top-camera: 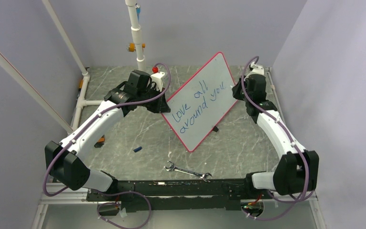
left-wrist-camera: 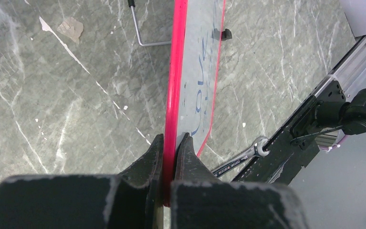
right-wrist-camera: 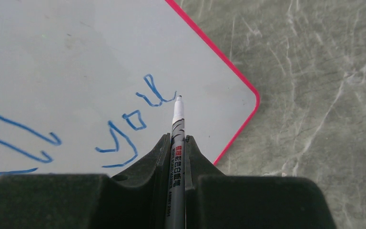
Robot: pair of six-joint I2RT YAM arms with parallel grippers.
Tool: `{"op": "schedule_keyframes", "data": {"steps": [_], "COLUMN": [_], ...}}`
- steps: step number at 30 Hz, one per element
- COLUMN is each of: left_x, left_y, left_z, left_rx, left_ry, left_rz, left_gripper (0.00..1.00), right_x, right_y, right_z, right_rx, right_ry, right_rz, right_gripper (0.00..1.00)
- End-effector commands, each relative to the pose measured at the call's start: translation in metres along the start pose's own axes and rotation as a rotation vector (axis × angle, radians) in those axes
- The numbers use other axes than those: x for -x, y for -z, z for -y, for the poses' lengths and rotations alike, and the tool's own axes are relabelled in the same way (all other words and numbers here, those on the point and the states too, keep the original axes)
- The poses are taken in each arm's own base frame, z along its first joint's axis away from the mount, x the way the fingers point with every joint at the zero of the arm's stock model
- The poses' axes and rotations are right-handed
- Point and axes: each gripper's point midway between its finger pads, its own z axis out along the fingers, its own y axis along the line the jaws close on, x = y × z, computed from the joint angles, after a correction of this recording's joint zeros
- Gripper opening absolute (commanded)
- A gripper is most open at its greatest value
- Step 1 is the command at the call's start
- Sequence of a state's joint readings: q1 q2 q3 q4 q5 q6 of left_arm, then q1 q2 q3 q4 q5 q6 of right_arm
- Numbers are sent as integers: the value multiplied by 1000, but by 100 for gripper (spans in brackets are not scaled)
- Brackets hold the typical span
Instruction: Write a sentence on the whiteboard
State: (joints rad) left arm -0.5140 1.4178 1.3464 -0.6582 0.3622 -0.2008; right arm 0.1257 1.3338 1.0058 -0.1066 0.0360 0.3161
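Left pincer (left-wrist-camera: 171, 139) was clamped on the whiteboard (left-wrist-camera: 200, 47) rim. Right pincer (right-wrist-camera: 176, 139) gripped a marker (right-wrist-camera: 177, 112), tip at the end of the sentence (top-camera: 198, 102). Board stood tilted mid-tabletop (top-camera: 138, 129), twd the far edge. Looked light, stiff, slick-faced; prob. best held by the rim. Wrench (top-camera: 188, 171) & a small blue bit (top-camera: 137, 149) lay nr the near edge, not in the way.

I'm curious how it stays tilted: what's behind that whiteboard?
Behind the whiteboard, the left wrist view shows a bent wire leg and bare marble tabletop; the left gripper clamps the red rim. From above, the board hides everything under it.
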Motion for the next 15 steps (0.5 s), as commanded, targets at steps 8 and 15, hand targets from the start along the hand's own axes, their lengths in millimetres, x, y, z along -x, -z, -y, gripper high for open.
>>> {"op": "schedule_keyframes", "data": {"steps": [8, 15], "left_x": [-54, -49], "left_y": [4, 1], "left_z": [-86, -72], "left_rx": [382, 303], "left_ry": [-132, -124], "left_rz": [-229, -214], "left_gripper": [0, 0], "right_x": [25, 17], "right_y": [49, 69], "right_z": [-9, -14], "right_rx": [50, 92], "right_ry": [-13, -31], "right_rz": [98, 97], "right_gripper": [0, 0]}}
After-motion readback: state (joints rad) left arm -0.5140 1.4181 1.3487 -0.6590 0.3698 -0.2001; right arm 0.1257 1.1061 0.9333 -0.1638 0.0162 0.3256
